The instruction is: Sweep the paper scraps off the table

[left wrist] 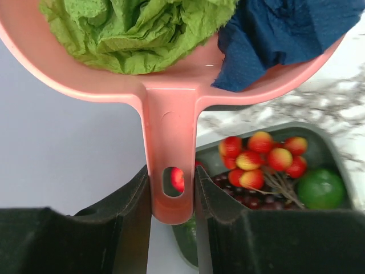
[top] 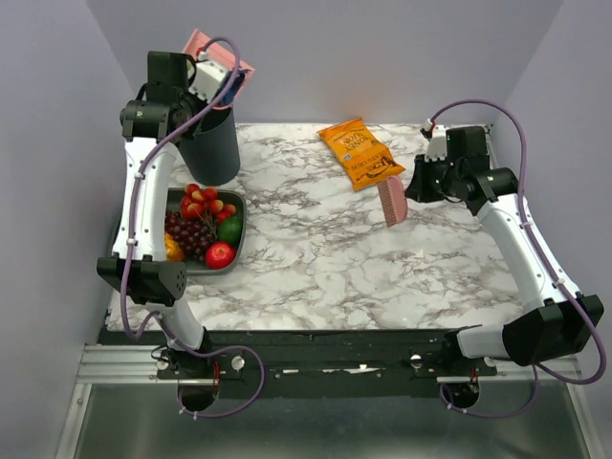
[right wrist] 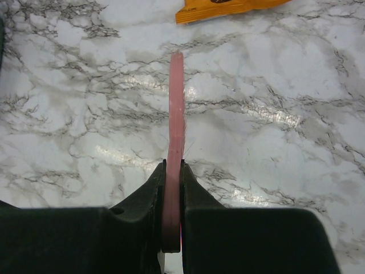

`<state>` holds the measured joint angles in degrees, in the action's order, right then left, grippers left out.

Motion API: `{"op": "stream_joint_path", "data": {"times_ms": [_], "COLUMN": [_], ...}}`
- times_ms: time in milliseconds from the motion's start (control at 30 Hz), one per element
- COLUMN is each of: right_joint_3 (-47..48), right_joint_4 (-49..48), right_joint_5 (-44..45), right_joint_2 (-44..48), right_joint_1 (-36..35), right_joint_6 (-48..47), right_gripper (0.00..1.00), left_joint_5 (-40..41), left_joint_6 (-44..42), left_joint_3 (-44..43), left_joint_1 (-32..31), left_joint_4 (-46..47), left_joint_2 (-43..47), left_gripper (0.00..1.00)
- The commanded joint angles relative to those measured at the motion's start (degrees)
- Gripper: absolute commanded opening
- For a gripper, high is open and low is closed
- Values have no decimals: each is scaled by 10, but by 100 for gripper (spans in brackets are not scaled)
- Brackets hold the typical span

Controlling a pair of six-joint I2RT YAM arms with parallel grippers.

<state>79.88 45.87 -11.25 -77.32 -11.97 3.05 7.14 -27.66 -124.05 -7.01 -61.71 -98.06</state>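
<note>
While poised at upper left, pinches with the left gripper [left wrist: 173,185] the handle of a pink dustpan [left wrist: 171,123] holding green and blue paper scraps [left wrist: 137,28], and clamps with the right gripper [right wrist: 173,171] a pink brush [right wrist: 177,103] over the table [top: 382,258], right of centre.

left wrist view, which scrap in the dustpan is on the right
The dark blue scrap; the green scrap fills the dustpan's left and middle.
</note>
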Motion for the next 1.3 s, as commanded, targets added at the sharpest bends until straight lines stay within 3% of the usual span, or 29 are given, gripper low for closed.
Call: {"op": "stream_joint_path", "data": {"times_ms": [0,233,800,900,1033,1267], "right_joint_3": [-21,-56,-111,-125,-134,-139], "right_joint_4": [-13,-17,-21,-20,-24,-24], "right_joint_5": [-19,-31,-38,-36,-40,-45], "right_joint_2": [19,36,71,79,88,92], "right_joint_1": [5,17,55,58,64,70], "right_joint_6": [7,12,11,12,18,20], "right_gripper": [1,1,0,0,1,1], "left_joint_5": [40,87,239,254,267,245], "left_joint_6": [-13,-91,-357,-414,-552,-728], "left_joint_3": [-68,-107,-94,-53,45,173], "left_joint_1": [63,122,124,117,109,100], "left_joint_4": [-29,-10,137,200,354,543], "left_joint_2": [-38,-90,-149,-135,-99,-54], "left_gripper": [0,0,0,0,0,0]}}
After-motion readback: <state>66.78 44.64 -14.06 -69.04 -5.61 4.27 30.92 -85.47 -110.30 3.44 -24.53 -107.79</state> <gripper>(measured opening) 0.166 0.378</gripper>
